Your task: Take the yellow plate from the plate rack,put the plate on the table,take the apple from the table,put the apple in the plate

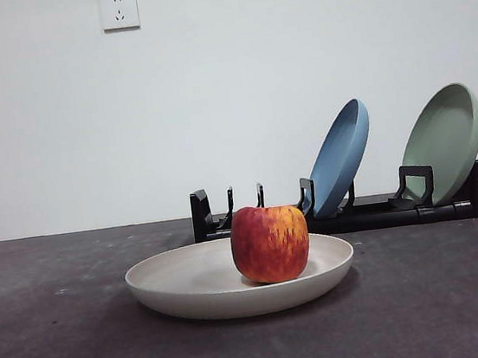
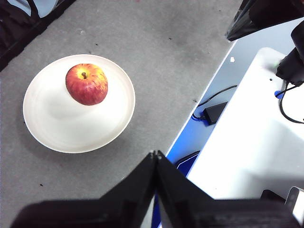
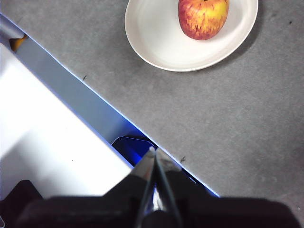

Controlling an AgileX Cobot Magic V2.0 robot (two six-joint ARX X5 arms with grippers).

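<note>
The yellow plate (image 1: 190, 281) lies flat on the dark grey table (image 1: 69, 357) in front of the plate rack (image 1: 374, 213). The red apple (image 1: 270, 243) stands upright in the plate, right of its middle. Plate (image 2: 61, 123) and apple (image 2: 87, 84) also show in the left wrist view, and plate (image 3: 161, 38) and apple (image 3: 203, 16) in the right wrist view. My left gripper (image 2: 155, 154) is shut and empty, back over the table's edge, well away from the plate. My right gripper (image 3: 154, 151) is shut and empty, also held back at the table's edge.
A blue plate (image 1: 339, 156) and a sage-green plate (image 1: 444, 141) lean in the rack's middle and right slots; the left slots hold nothing. A white surface (image 2: 256, 142) with a black cable (image 2: 213, 102) lies beyond the table's edge.
</note>
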